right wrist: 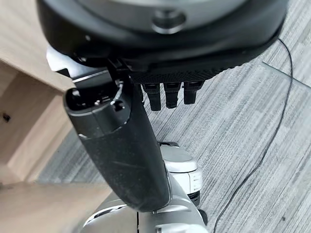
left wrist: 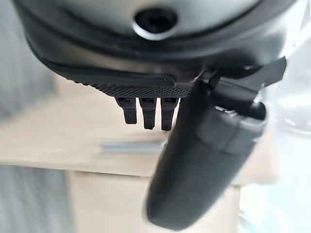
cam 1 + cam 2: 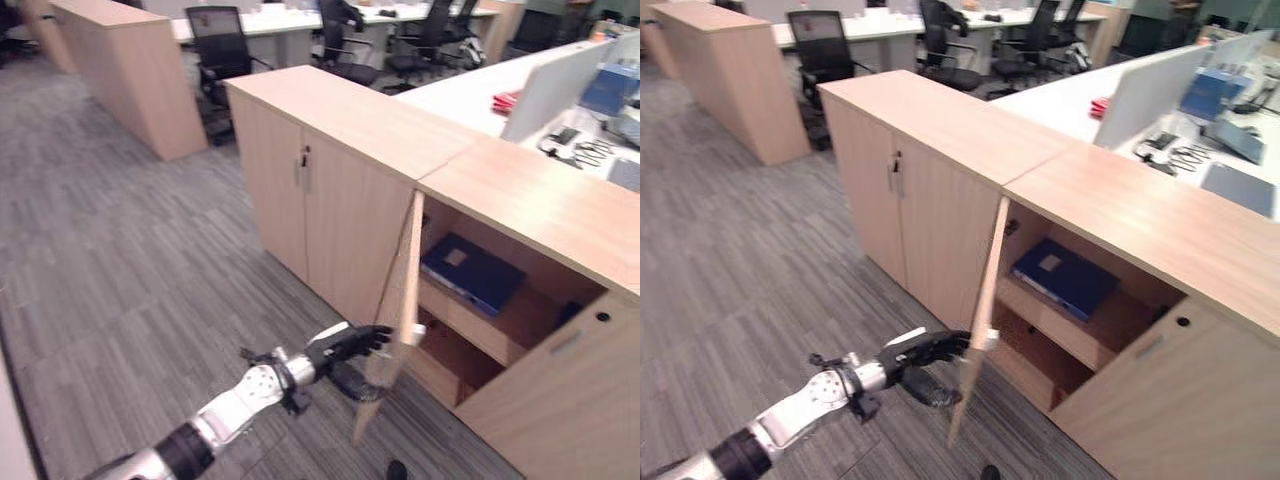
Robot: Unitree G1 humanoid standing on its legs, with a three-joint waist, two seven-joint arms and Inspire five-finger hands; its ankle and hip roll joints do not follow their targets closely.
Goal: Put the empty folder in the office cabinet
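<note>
A blue folder (image 3: 472, 272) lies flat on the upper shelf inside the open wooden cabinet (image 3: 540, 200). The cabinet's left door (image 3: 405, 300) stands ajar and is seen almost edge-on, with a small pale handle (image 3: 418, 330) on it. My left hand (image 3: 345, 343) reaches across the carpet at the door's outer face. Its fingers are straight and their tips are at the door beside the handle. In the left wrist view the left hand (image 2: 204, 160) hangs before a wooden panel. My right hand (image 1: 121, 145) hangs relaxed over the carpet, holding nothing.
A second cabinet (image 3: 320, 190) with shut doors adjoins on the left. Another wooden unit (image 3: 130, 70) and office chairs (image 3: 220, 50) stand farther back. A desk with a partition (image 3: 550, 90) lies behind the cabinets. Grey carpet (image 3: 120, 270) spreads to the left.
</note>
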